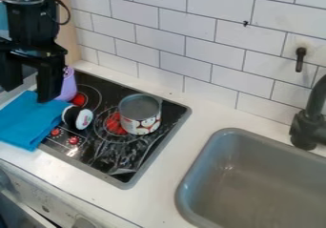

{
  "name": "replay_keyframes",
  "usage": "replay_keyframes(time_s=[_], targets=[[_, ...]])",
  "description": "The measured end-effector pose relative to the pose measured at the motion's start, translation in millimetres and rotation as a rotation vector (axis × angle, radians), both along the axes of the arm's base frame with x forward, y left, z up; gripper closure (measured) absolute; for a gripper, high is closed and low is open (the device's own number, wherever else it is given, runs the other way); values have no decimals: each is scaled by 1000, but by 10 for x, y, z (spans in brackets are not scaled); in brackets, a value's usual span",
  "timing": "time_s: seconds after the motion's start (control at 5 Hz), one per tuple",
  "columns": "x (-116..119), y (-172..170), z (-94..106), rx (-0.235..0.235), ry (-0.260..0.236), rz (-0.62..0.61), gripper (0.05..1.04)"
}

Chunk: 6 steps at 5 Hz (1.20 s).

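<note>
Black two-finger claw (26,91) standing apart over folded blue cloth (28,119), purple vessel (68,88) and round black-and-white object (77,118) close by, patterned cylindrical metal can (140,115) on black stovetop (109,156)

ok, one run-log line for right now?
gripper: open, at blue cloth | purple cup: beside cloth | black-and-white round item: cloth's right edge | patterned can: on cooktop

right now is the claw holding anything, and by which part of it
Nothing is held: the claw is open, over the blue cloth.
</note>
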<state>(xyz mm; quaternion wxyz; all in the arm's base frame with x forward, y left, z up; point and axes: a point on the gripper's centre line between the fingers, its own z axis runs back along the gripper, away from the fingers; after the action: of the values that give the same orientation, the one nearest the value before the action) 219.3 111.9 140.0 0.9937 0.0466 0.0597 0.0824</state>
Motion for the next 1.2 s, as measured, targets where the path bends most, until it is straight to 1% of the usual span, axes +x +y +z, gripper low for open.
replay_keyframes(time_s=[0.2, 0.4, 0.6, 0.8, 1.0, 1.2], targets=[[-5, -5, -63, -11, 22, 0, 83], [201, 56, -207, -17, -5, -27, 83], [359, 129, -313, 0, -29, -28, 83], [459, 162, -528, -13, -2, -38, 83], [525, 93, -688, -27, 17, -75, 83], [595, 94, -736, -19, -12, -90, 83]])
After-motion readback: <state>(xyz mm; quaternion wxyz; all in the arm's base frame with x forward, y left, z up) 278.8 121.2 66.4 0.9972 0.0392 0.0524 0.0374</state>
